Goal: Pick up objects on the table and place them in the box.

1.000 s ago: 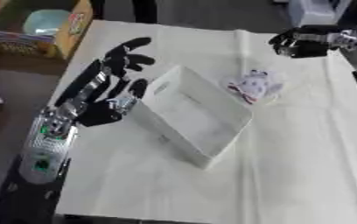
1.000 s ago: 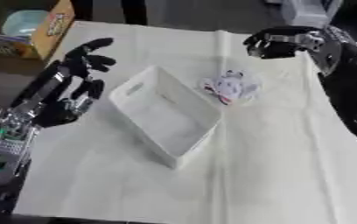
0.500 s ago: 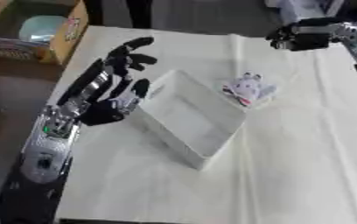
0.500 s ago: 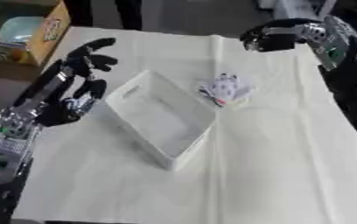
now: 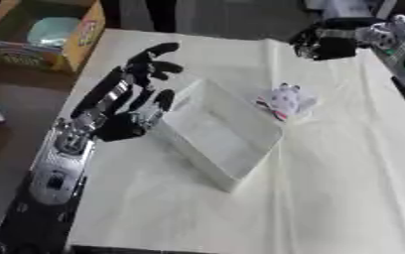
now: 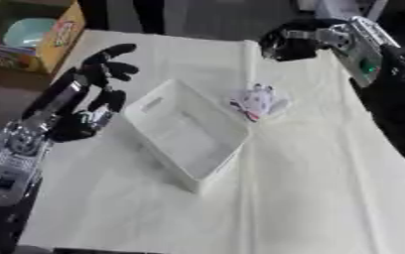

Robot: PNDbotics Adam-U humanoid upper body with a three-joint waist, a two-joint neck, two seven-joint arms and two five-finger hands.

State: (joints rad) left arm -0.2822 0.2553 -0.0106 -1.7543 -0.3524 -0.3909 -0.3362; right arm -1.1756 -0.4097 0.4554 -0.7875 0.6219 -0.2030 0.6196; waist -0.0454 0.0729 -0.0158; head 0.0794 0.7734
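Left hand: the left hand [image 5: 123, 106] is raised well above the cloth at the near-left side of the box, its fingers spread and only gently bent, with nothing in them. No finger is touching the box wall.
Right hand: the right hand [image 6: 295, 43] is up at the far edge of the table, well apart from the box. Its fingers are nearly spread; nothing sits inside them.
Box: the white box [image 6: 187, 132] sits askew in the middle of the cloth, a shallow open tray with a light interior. Nothing is visible inside it.
Object to pick: a small crumpled white thing with red and dark markings [image 5: 283, 100] lies on the cloth just beside the box's far-right edge, outside it and untouched by either hand.
Table: the table [image 5: 345, 188] is covered with a pale cream cloth, bare except for the box and the one small thing.
Background: a cardboard carton [image 5: 45, 33] holding something pale green stands off the table to the far left.
Progress: judged from this, no placement shows; the box looks empty and the one visible item remains to be picked up and dropped in.
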